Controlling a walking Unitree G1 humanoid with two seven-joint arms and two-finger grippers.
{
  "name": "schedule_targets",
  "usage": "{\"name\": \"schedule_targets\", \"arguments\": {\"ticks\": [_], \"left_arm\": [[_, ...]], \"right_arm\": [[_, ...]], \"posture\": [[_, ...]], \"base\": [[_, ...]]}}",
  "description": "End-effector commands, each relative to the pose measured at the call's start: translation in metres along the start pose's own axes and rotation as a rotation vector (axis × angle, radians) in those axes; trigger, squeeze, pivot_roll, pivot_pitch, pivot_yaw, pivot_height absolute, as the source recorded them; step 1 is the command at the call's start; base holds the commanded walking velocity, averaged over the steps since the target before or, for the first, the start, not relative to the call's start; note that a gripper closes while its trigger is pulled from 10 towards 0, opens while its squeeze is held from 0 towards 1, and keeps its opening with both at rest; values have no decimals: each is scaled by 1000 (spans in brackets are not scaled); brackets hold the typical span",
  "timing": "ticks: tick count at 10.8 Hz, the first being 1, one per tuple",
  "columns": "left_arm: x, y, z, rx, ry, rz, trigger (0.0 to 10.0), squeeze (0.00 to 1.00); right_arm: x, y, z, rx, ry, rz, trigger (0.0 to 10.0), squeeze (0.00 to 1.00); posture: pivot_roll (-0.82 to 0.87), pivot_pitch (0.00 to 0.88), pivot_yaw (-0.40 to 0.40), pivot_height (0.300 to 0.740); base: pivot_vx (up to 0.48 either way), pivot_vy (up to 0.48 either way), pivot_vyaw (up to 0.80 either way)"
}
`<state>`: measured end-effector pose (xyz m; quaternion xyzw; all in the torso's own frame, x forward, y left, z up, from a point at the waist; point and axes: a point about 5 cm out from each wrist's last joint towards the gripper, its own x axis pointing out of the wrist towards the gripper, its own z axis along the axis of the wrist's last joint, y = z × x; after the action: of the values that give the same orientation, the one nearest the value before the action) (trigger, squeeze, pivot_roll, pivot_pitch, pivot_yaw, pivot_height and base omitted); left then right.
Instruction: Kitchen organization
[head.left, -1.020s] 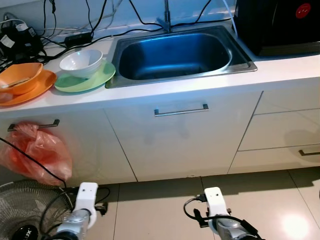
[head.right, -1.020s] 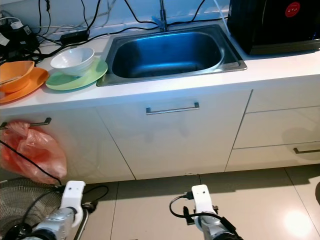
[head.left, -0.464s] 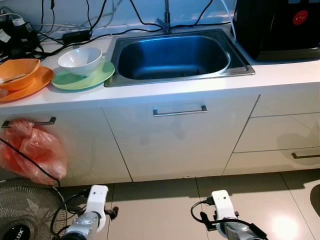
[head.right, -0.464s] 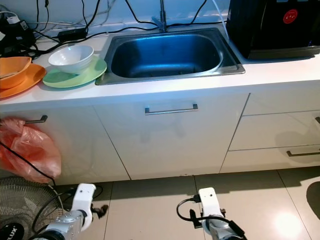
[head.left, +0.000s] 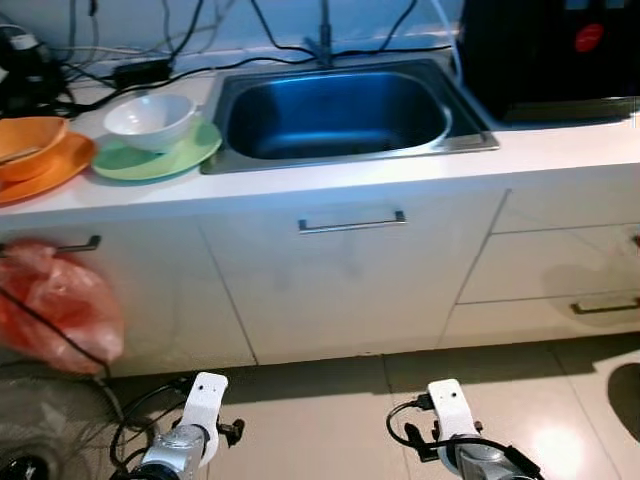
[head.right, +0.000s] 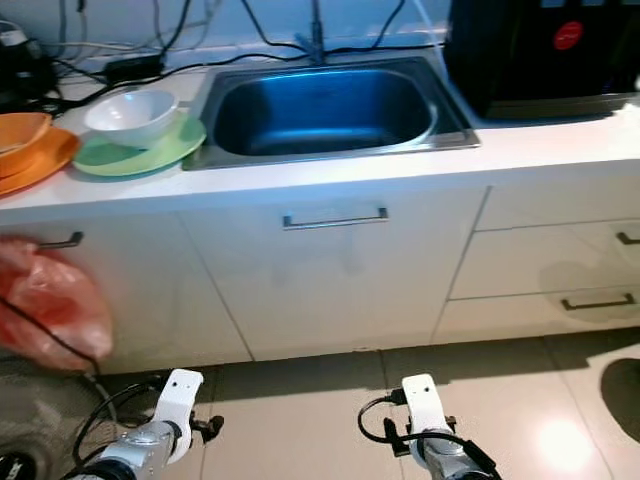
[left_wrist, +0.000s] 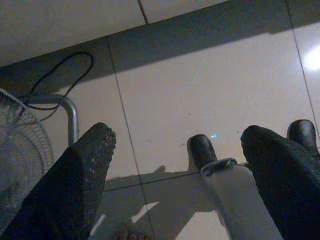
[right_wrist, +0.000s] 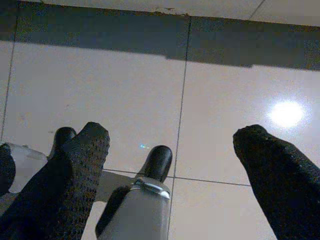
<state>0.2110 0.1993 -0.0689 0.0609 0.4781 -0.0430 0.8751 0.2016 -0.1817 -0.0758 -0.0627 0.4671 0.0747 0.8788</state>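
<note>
I am looking down at a white kitchen counter (head.left: 560, 150) that runs across the upper part of the frame. A steel sink (head.left: 340, 112) sits in the middle of it, with a tap (head.left: 323, 35) at its back edge. At the upper left, a white bowl (head.left: 150, 120) sits on a green plate (head.left: 155, 158). Further left, an orange bowl (head.left: 30, 148) sits on an orange plate (head.left: 50, 175). Black cables (head.left: 150, 70) lie behind the dishes. A big black appliance (head.left: 550, 55) stands on the counter at the upper right.

Below the counter are white cupboard doors with a silver handle (head.left: 352, 223) in the middle and drawers (head.left: 560, 260) on the right. An orange plastic bag (head.left: 55, 310) hangs from a handle at the left. A wire fan (left_wrist: 25, 160) stands on the floor at the lower left.

The floor (head.left: 330, 420) is pale, shiny tile.

My left gripper (left_wrist: 175, 165) hangs low over the floor, and its two black fingers are apart with nothing between them. My right gripper (right_wrist: 170, 160) hangs low too, with its fingers spread wide and nothing in them.
</note>
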Motion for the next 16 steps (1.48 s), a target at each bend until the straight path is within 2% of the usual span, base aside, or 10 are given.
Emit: {"name": "schedule_targets", "arguments": {"ticks": [1,4,7,9,13,14,16], "left_arm": [[0,2,-2,-7,7,11,10000,0],[0,-2,-9,21,27,1,10000,0],[0,-12,-15,-6,5,-28,10000,0],[0,-17,-17,42,14,-46,10000,0],[-1,-10,-17,46,6,-42,10000,0],[-1,-9,-18,15,4,-38,10000,0],[-2,-5,-20,38,12,-24,10000,0]], "right_arm": [[0,2,-1,-14,6,14,10000,0],[-2,-2,-10,6,11,-3,10000,0],[-5,-9,-18,-52,29,-7,10000,0],[-6,-13,-22,-20,22,-27,10000,0],[-6,-8,-22,74,-9,-25,10000,0],[-5,-6,-22,87,-7,-17,10000,0],[-5,-1,-24,103,-3,8,10000,0]], "posture": [[92,0,65,740],[81,0,65,740],[88,0,39,740],[80,0,42,740],[56,5,72,740],[57,11,77,740],[78,18,88,740]], "base": [[0,0,0],[0,0,0],[0,0,0],[0,0,0],[0,0,0],[0,0,0],[0,0,0]]}}
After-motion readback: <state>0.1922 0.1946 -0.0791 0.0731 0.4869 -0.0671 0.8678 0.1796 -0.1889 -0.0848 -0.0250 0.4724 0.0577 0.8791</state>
